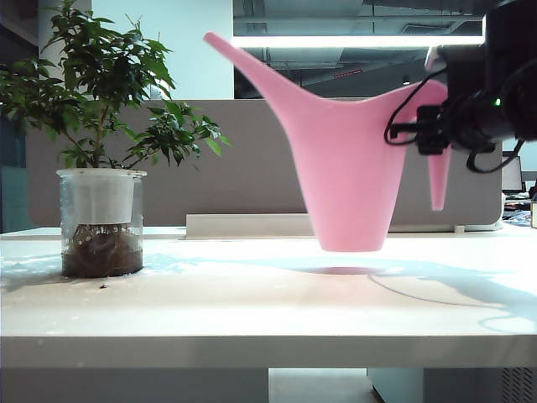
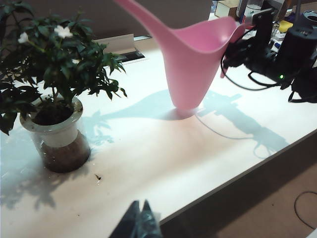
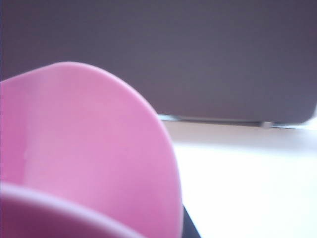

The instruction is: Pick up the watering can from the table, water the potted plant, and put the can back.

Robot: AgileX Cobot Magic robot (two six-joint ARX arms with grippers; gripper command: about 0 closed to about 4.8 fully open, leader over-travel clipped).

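The pink watering can (image 1: 348, 168) hangs upright just above the white table (image 1: 252, 311), its long spout pointing up toward the potted plant (image 1: 101, 210). My right gripper (image 1: 432, 130) is shut on the can's thin handle at the right; in the left wrist view it is the black hand (image 2: 250, 49) beside the can (image 2: 193, 64). The right wrist view is filled at the lower left by the can's pink wall (image 3: 89, 148), with only a dark finger (image 3: 190, 229) showing. The plant (image 2: 54, 99) stands at the table's left end. My left gripper (image 2: 140, 204) is shut and empty over the table's front edge.
A grey-beige divider panel (image 1: 252, 168) backs the table, with a pale raised strip (image 1: 247, 224) at its foot. A small dark speck (image 2: 97, 177) lies near the pot. Boxes and clutter (image 2: 285, 25) sit beyond the right arm. Black cables hang from the right wrist.
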